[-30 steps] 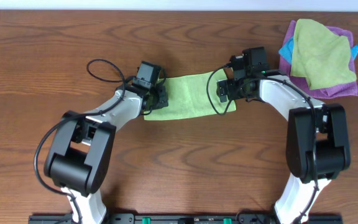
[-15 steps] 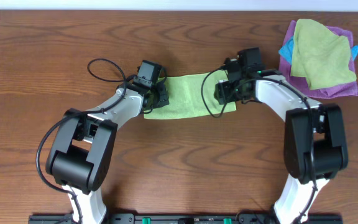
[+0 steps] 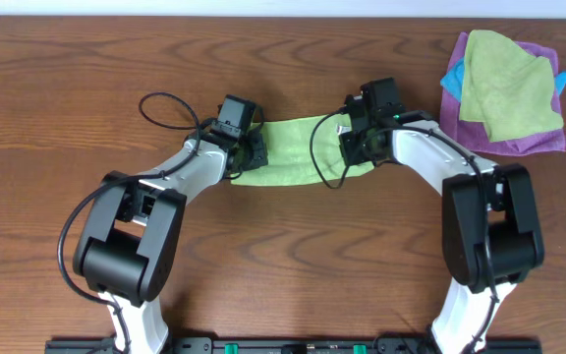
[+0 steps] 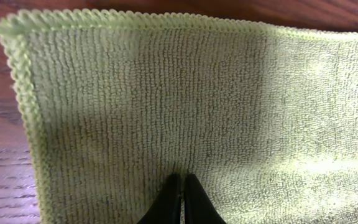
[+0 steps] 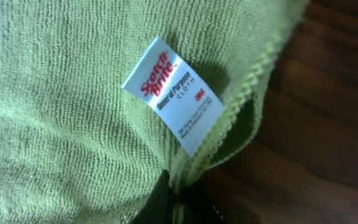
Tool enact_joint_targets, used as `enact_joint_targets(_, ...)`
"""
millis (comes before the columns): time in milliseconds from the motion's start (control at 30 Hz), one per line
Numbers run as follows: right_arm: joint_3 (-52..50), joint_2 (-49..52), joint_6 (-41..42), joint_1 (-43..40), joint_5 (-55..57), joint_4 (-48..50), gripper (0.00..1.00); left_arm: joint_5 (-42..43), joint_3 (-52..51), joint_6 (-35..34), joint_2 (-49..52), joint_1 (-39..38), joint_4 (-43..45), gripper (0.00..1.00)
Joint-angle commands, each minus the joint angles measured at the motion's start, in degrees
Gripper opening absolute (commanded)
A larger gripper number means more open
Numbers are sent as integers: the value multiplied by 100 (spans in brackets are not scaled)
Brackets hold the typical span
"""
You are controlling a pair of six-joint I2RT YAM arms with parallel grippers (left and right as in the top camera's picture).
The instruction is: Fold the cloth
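Note:
The bright lime-green cloth lies on the wooden table between my two grippers. My left gripper is at its left end, and in the left wrist view the fingertips are pressed together, resting on the cloth. My right gripper is at the right end. In the right wrist view it is shut on the cloth's hemmed edge, just below the white tag. That edge is raised off the wood and curls over.
At the back right, a duller yellow-green cloth is piled on a purple cloth, with a blue one between them. A black cable loops behind the left arm. Bare wood lies right of the held edge.
My right gripper has closed on the cloth's right edge and shifted a little left, bunching that end. The left gripper has stayed shut in place.

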Motion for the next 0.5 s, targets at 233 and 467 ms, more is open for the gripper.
enact_joint_targets(233,11,-44,63,44,308,83,1,-144,-24,-15,297,13,-92,6)
enact_joint_targets(467,13,-385,61,227,184,0,1,-144,-24,-15,297,13,-111,6)
